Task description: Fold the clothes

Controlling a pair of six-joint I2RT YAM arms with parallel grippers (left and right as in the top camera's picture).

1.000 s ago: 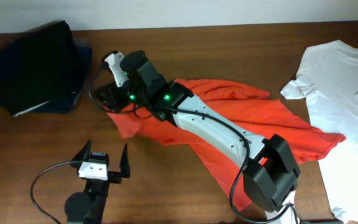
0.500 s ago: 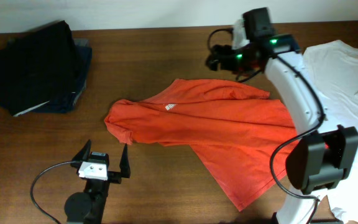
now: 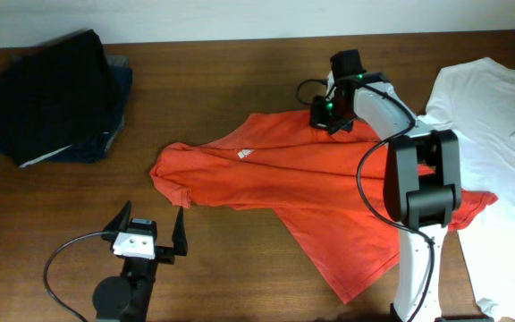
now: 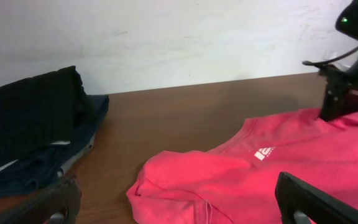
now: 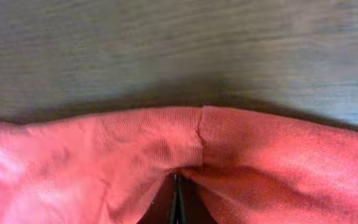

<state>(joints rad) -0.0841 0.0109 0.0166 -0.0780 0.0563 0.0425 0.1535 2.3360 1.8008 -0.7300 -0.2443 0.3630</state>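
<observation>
Pinching the far edge of the orange T-shirt (image 3: 311, 170), the right gripper (image 3: 327, 123) is clamped on its cloth. The left gripper (image 3: 151, 217) gapes wide, just off its near sleeve.

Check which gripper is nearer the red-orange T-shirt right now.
Right. The right gripper is shut on the red-orange T-shirt at its far edge, fabric pinched between its tips. The left gripper stands open over the bare table, short of the sleeve, not touching.

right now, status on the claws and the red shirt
Left claw open, clear of the cloth. Right claw shut on the red shirt, far edge. Shirt spread out, not yet folded. Nothing on it; white shirt against its right side.
</observation>
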